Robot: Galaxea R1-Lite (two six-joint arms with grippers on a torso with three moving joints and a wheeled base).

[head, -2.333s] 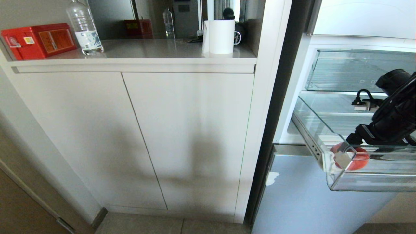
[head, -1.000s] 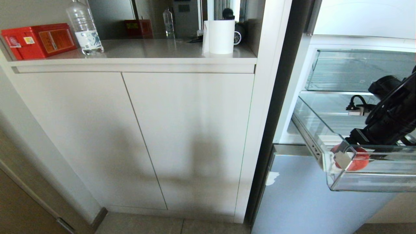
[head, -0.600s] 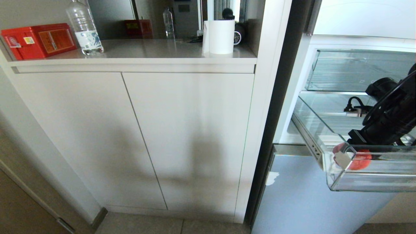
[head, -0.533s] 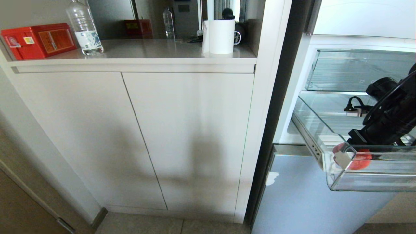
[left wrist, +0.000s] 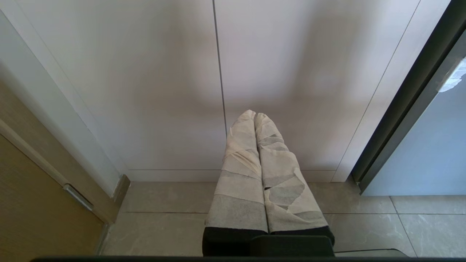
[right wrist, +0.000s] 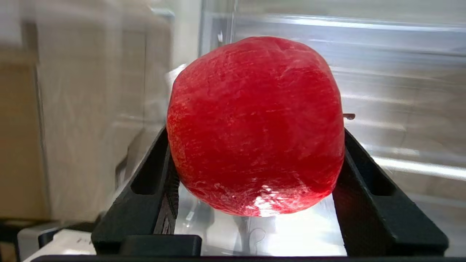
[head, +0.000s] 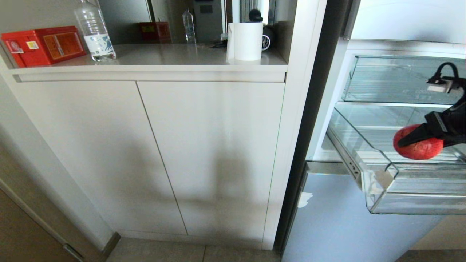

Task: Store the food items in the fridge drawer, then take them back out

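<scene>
A round red food item hangs above the pulled-out clear fridge drawer, at the far right of the head view. My right gripper is shut on it. In the right wrist view the black fingers press both sides of the red food item, with the drawer's ribbed floor beyond it. My left gripper is parked low in front of the cabinet, its taped fingers together and holding nothing.
A second clear bin sits above the drawer inside the fridge. Left of the fridge stands a white cabinet. Its counter holds a red box, a water bottle and a paper roll.
My right gripper closed on the red food item lying in the drawer's front left corner, then rose with it up and to the right, clear of the drawer.
</scene>
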